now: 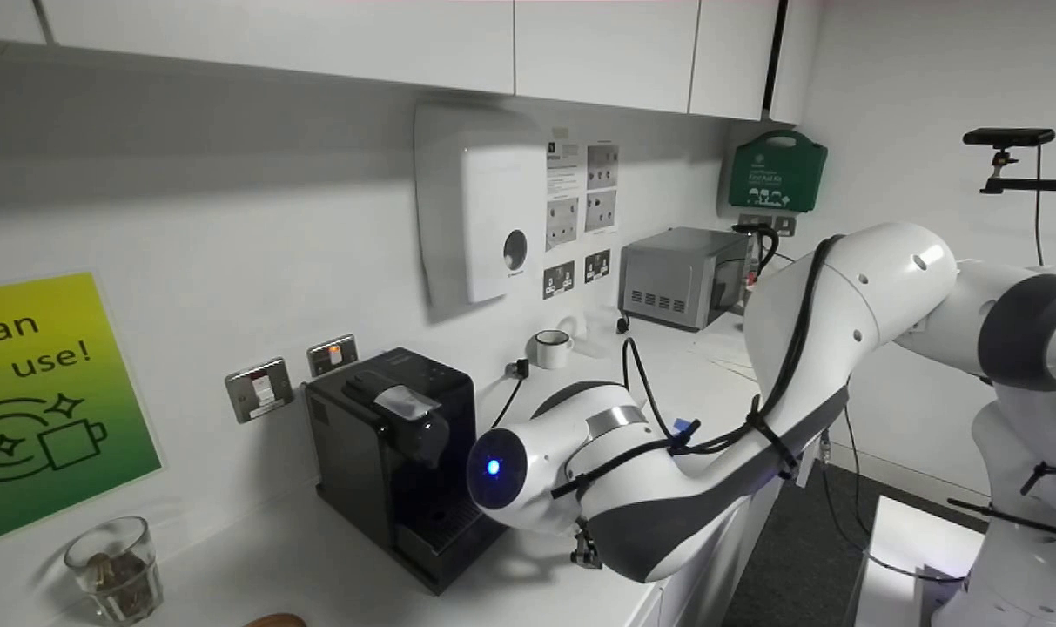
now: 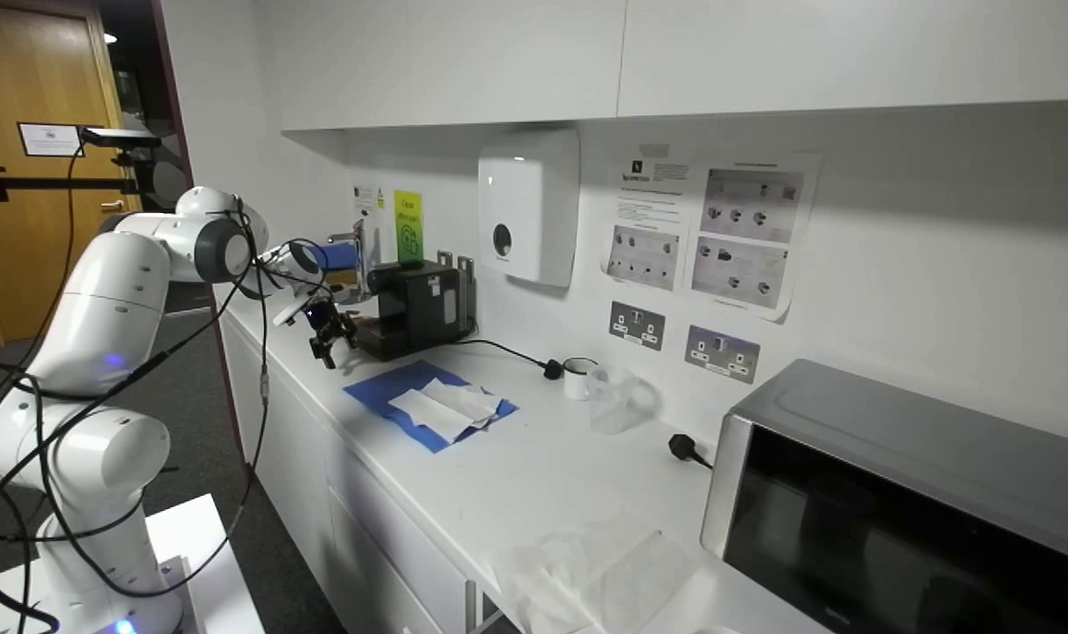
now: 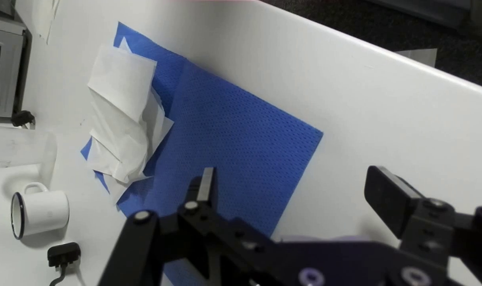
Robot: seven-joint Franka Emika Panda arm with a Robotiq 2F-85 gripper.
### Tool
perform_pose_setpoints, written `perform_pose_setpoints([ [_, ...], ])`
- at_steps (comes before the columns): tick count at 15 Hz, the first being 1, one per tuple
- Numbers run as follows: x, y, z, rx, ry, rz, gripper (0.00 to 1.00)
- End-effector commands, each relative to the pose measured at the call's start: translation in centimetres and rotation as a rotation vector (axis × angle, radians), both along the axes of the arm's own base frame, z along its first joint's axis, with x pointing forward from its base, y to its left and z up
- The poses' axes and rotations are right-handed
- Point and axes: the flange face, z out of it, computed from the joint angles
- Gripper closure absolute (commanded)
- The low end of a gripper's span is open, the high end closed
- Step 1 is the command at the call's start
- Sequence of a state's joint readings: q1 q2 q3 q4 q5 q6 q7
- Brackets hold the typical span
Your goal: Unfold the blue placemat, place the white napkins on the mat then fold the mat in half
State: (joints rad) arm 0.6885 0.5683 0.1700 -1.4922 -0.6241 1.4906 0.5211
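The blue placemat (image 3: pixel 241 127) lies spread flat on the counter, a crease running across it. White napkins (image 3: pixel 121 91) rest in a loose, rumpled pile on its half nearer the mug, partly past its edge. An exterior view shows the same mat (image 2: pixel 379 387) and napkins (image 2: pixel 445 407) beside the coffee machine. Above the counter my gripper (image 3: pixel 292 174) is open, nothing between its fingers. In the wrist view the left finger overlaps the bare half of the mat; the right finger is over white counter. In an exterior view the gripper (image 2: pixel 333 335) hangs by the coffee machine.
A black coffee machine (image 2: pixel 419 308) stands against the wall near the gripper. Further along are a white mug (image 3: pixel 46 212), a clear jug (image 2: pixel 611 401), a plug (image 3: pixel 64 254) with its cable, and a microwave (image 1: pixel 680 279). The counter's front edge (image 3: pixel 368 47) runs beside the mat.
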Motion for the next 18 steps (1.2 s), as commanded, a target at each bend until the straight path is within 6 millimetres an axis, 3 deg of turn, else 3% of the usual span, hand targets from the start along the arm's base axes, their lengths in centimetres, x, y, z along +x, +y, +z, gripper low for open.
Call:
perform_pose_setpoints([
  [1,-0.2,-0.3,0.8,-0.037,-0.007,-0.004,0.0],
  [9,-0.8,-1.0,0.3,-0.049,0.019,-0.018,0.0],
  [18,0.5,-2.8,-1.2,-0.029,0.05,-0.022,0.0],
])
